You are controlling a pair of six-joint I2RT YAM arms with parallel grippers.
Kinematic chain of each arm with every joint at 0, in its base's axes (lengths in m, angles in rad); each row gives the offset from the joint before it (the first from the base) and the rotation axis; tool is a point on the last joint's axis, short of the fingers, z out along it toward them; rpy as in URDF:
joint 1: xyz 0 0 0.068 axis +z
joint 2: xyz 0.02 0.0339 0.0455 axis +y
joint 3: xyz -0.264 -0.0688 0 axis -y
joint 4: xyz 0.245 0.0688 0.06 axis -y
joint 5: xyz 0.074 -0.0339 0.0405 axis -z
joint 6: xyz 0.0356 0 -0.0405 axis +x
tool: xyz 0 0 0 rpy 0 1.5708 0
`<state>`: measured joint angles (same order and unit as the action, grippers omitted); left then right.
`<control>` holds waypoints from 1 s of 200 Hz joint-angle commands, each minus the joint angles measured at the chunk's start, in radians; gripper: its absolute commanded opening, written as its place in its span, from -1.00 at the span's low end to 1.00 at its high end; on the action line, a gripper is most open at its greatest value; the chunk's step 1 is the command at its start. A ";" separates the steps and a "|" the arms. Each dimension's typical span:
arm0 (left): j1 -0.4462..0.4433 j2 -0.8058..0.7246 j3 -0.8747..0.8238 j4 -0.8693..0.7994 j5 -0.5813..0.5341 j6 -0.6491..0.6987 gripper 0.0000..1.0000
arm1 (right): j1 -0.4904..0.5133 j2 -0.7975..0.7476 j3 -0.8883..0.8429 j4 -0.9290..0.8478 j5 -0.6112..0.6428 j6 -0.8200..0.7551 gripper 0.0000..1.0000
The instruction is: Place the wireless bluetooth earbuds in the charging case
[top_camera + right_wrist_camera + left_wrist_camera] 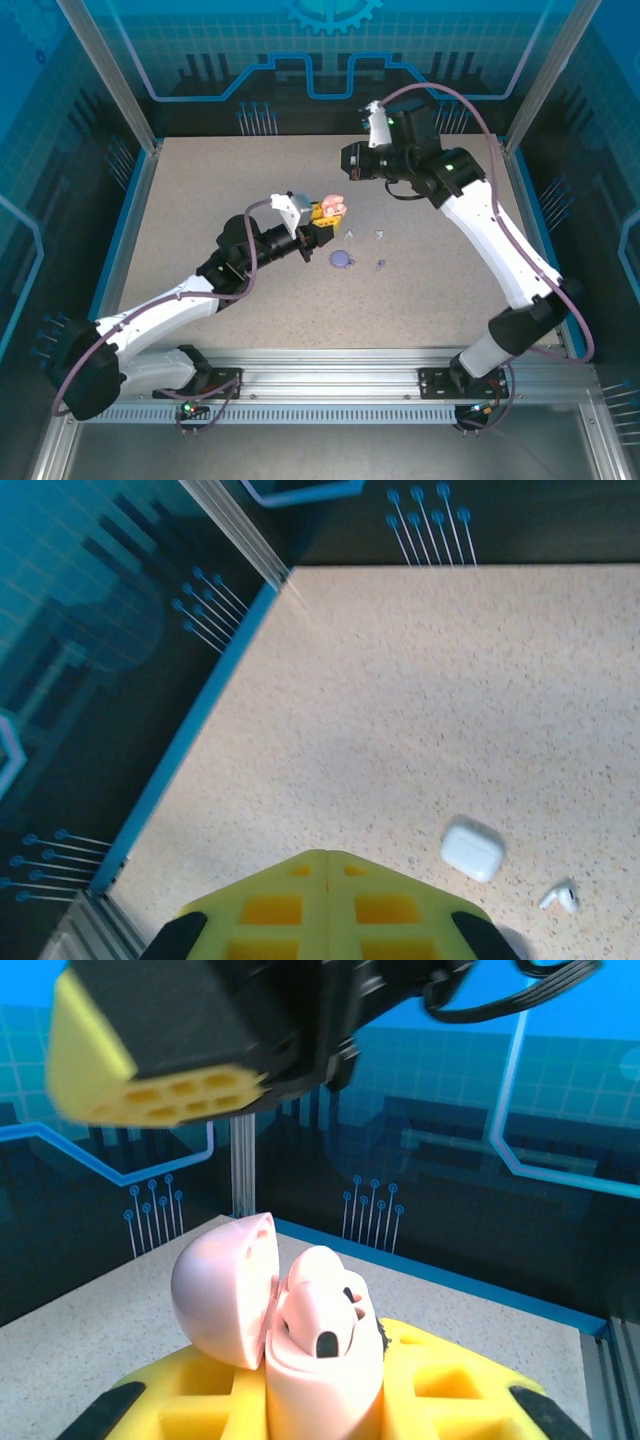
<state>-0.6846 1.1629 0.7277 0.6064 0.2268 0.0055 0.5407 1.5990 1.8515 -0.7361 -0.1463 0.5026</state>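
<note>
The left pincer [322, 218] is clamped on the pink case [320, 1360], holding it upright above the counter [200, 200] with its lid swung open. A pink bud [322, 1300] seems to sit in one well, though I cannot tell whether it is fully home. The right pincer [325, 880] hangs off to the far side of the case, its fingers pressed together and empty.

If that bud stands proud, closing the lid could pop it out or jam the hinge. The case is smooth and rounded, so a push from above may twist it in the grip.

A white bud [558, 897] lies near the white case [472, 850], and a purple bud [381, 265] near the purple case [341, 259]. Such tiny buds could skid away from a slightly off-centre pinch.
</note>
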 commanded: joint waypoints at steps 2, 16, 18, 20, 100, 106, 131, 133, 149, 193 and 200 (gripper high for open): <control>-0.001 -0.013 -0.010 0.002 0.034 0.013 -1.00 | 0.010 0.060 0.080 -0.113 -0.029 -0.035 -0.91; -0.002 -0.008 -0.010 0.005 0.033 0.010 -1.00 | 0.021 0.096 0.104 -0.137 -0.035 -0.042 -0.95; -0.002 -0.008 -0.010 0.005 0.031 0.009 -1.00 | 0.023 0.100 0.106 -0.140 -0.036 -0.042 -0.95; -0.002 -0.007 -0.010 0.006 0.031 0.010 -1.00 | 0.026 0.103 0.107 -0.143 -0.037 -0.045 -0.95; -0.002 0.024 0.004 0.014 0.001 -0.005 -1.00 | 0.141 -0.046 -0.092 -0.135 0.003 -0.049 -1.00; -0.002 0.024 0.003 0.018 -0.005 -0.006 -1.00 | 0.146 -0.064 -0.111 -0.134 0.004 -0.044 -1.00; -0.002 0.032 0.002 0.032 -0.021 -0.014 -1.00 | 0.156 -0.133 -0.186 -0.106 0.025 -0.013 -1.00; -0.002 0.033 0.002 0.033 -0.022 -0.015 -1.00 | 0.156 -0.138 -0.190 -0.104 0.029 -0.011 -1.00; -0.001 0.037 0.004 0.034 -0.025 -0.021 -1.00 | 0.153 -0.172 -0.222 -0.084 0.048 0.010 -1.00; 0.006 0.051 0.005 -0.026 -0.122 -0.110 -1.00 | 0.094 -0.268 -0.299 -0.038 0.195 0.094 -0.28; 0.019 0.055 0.008 -0.052 -0.134 -0.145 -1.00 | 0.074 -0.288 -0.329 -0.027 0.200 0.108 -0.11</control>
<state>-0.6910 1.2011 0.7197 0.5766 0.1883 -0.0364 0.6655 1.3766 1.5864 -0.7883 -0.0307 0.5434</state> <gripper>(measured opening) 0.225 0.317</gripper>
